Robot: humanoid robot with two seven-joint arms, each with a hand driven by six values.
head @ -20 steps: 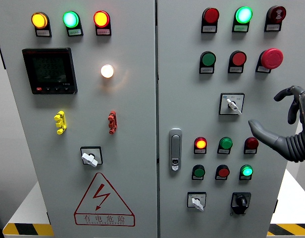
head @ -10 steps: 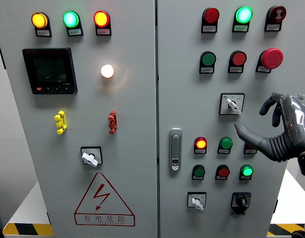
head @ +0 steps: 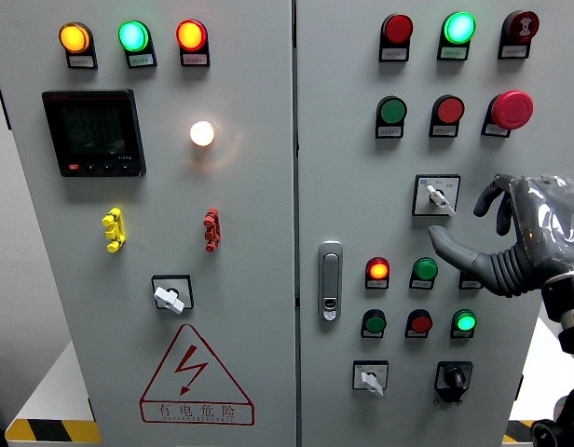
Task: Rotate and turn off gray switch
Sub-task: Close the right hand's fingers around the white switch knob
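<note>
Right hand (head: 511,233) is moving in from the right edge toward the gray switch (head: 437,196), and over the last second it has been travelling steadily leftward across the panel (head: 343,140). Its fingers are spread and loosely curved, gripping nothing; the thumb is pointing left below the switch, the other fingertips are hanging just to the switch's right. No contact with the knob is showing yet. As it advances, it is now covering the dark red lamp (head: 471,277) that was in plain sight a second ago.

That switch is sitting mid-height on the right door, its pale lever slanting down to the right, unchanged through the approach. So the turning is not started; the hand is probably lining up to pinch the lever.

Beyond it, the green lamp (head: 424,270) and lit red lamp (head: 378,270) are glowing below. Left hand is not showing.
</note>
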